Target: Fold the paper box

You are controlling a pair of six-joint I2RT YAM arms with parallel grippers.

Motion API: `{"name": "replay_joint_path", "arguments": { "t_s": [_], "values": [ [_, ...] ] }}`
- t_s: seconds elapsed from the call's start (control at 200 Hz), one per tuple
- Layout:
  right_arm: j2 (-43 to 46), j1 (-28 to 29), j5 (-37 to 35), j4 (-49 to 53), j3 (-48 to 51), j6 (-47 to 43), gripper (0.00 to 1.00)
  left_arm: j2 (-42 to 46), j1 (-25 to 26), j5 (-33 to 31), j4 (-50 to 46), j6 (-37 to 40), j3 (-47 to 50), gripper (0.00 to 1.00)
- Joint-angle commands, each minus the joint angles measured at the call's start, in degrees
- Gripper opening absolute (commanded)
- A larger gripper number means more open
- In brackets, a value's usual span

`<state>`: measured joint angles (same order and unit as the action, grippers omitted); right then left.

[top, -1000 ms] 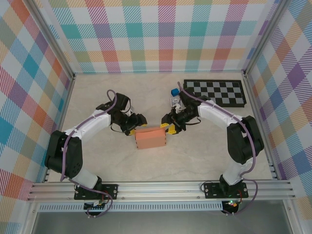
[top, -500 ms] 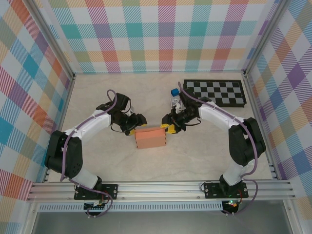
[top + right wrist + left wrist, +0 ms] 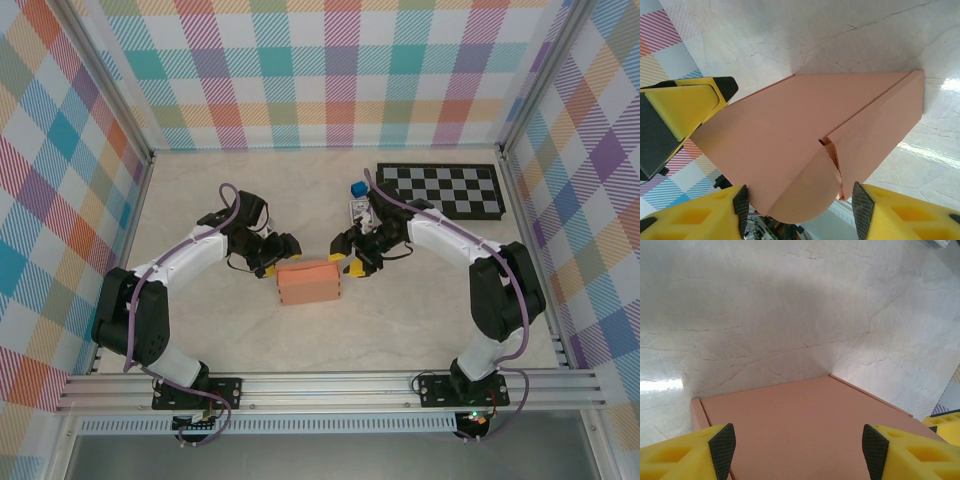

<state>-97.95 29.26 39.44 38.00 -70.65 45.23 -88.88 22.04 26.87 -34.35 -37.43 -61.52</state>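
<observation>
At the centre of the overhead frame, on the pale marbled surface (image 3: 200,200): paper box (image 3: 310,284), salmon-orange, already shaped into a low rectangular block, long side running left to right. Flanked at its two upper corners by the arms.

Left tool (image 3: 273,264) at the upper left corner, yellow fingers spread wide, black pads apart, with the box's flat top showing between them in the left wrist view. No pinch on anything.

Right tool (image 3: 345,263) at the upper right corner, fingers likewise spread, straddling the end of the box in the right wrist view. Rounded tuck flap (image 3: 790,200) curling over at that end, with a small slit gaping at the seam. Pad contact with the card hard to judge.

Toward the upper right of the overhead frame, well apart from the work: black-and-white checkered mat (image 3: 445,190), tiny blue cube (image 3: 356,188), small card pack (image 3: 357,207) just below the cube.

Likely very light and easily pushed across the smooth surface, so in need of bracing on one side against pressure from the other. Thin card: stiff across the flat panels, soft at the creases, quick to dent or tear at the slit if squeezed hard. Best taken by the edges across the short width, or pinched on the rounded flap near its fold line, not on the middle of a panel. Judging by the loose flap, closing not quite finished.
</observation>
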Motion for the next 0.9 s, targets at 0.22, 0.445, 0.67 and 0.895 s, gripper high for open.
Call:
{"name": "replay_joint_path", "arguments": {
  "t_s": [0.22,0.445,0.67,0.895],
  "values": [
    [1.1,0.88,-2.06,-2.73,2.89,4.75,0.59,0.55,0.37,1.25,0.58,-0.89,-0.1,0.69],
    [0.96,1.46,-1.43,-4.47,3.74,6.61,0.51,0.46,0.72,2.3,2.37,-2.95,0.43,0.69],
    [1.35,2.78,-2.15,-6.79,4.65,8.89,0.49,1.33,1.15,2.08,4.67,-5.46,1.12,0.68],
    [2.67,3.23,-3.16,-8.99,7.1,10.26,0.49,2.04,1.51,1.21,7.8,-8.45,3.4,0.67]
  ]
}}
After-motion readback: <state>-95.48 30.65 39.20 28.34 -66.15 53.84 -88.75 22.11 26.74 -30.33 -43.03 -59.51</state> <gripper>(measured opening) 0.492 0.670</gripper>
